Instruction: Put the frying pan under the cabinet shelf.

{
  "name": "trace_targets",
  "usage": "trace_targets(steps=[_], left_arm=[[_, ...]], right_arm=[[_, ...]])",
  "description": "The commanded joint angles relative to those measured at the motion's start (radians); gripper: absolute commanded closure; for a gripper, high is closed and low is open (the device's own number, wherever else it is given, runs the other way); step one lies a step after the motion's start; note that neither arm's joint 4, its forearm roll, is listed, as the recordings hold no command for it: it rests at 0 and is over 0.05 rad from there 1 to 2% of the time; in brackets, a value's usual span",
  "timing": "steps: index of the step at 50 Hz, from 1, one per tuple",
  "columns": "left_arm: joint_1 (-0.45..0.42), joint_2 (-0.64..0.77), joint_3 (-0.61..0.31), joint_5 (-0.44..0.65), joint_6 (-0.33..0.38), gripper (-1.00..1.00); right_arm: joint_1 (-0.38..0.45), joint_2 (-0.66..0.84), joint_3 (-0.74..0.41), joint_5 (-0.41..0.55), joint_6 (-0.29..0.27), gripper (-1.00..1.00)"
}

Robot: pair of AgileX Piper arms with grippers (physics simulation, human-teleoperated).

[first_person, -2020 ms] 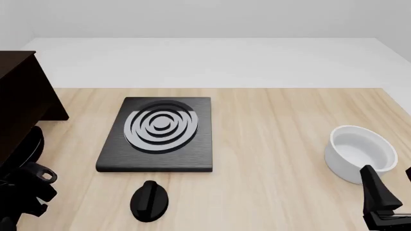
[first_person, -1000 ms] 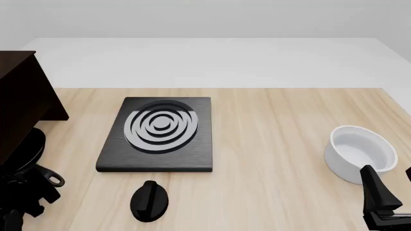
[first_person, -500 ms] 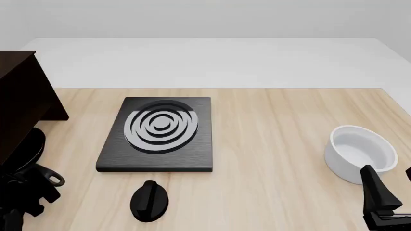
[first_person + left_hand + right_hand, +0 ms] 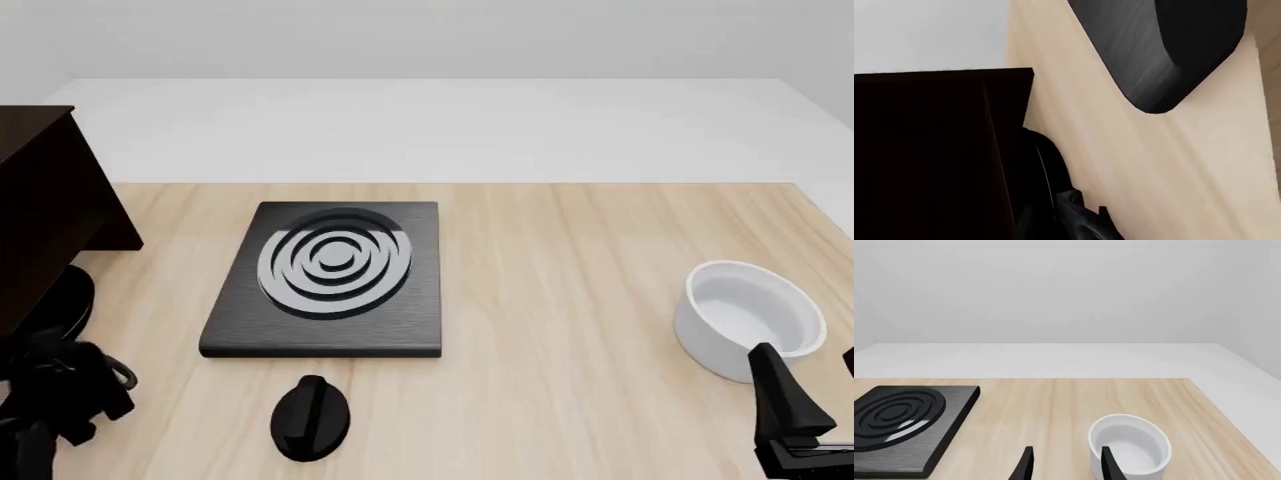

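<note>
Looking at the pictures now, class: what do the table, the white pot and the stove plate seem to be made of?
Table: pale wood, matte, with visible grain lines.
Pot: plain white, smooth, faint sheen; perhaps ceramic or enamel, unclear.
Stove plate: black, brushed-looking streaked surface with silver rings; probably metal.

left gripper [image 4: 60,385] — lower, nearer camera

Light wood-grain table [image 4: 574,300], grain running front to back. Flat black stove plate [image 4: 330,280] with silver rings lies on it, centre-left. Small black knob [image 4: 310,418] sits near the plate's front edge. White pot [image 4: 745,318] stands well to the plate's right. Dark brown cabinet shelf [image 4: 47,215] stands at the plate's left; frying pan [image 4: 60,305] rests at its base, partly tucked under.
</note>
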Motion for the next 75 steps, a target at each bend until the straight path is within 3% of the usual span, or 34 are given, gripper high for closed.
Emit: trace_targets(steps=[1,27,43,69,75], left_arm=[[-0.047,-0.066,-0.051,0.177,-0.025,-1.00],[-0.009,-0.215,0.000,0.254,0.011,-1.00],[-0.001,-0.432,0.015,0.438,0.013,-1.00],[-0.025,-0.610,-0.012,0.598,0.013,-1.00],[-0.036,-0.606,-0.010,0.587,0.012,-1.00]], right_arm=[[0.000,0.000,0.000,0.000,0.000,-1.00],[0.000,0.000,0.000,0.000,0.001,-1.00],[0.000,0.000,0.000,0.000,0.000,-1.00],[0.000,0.000,0.000,0.000,0.000,-1.00],[0.000,0.000,0.000,0.000,0.000,-1.00]])
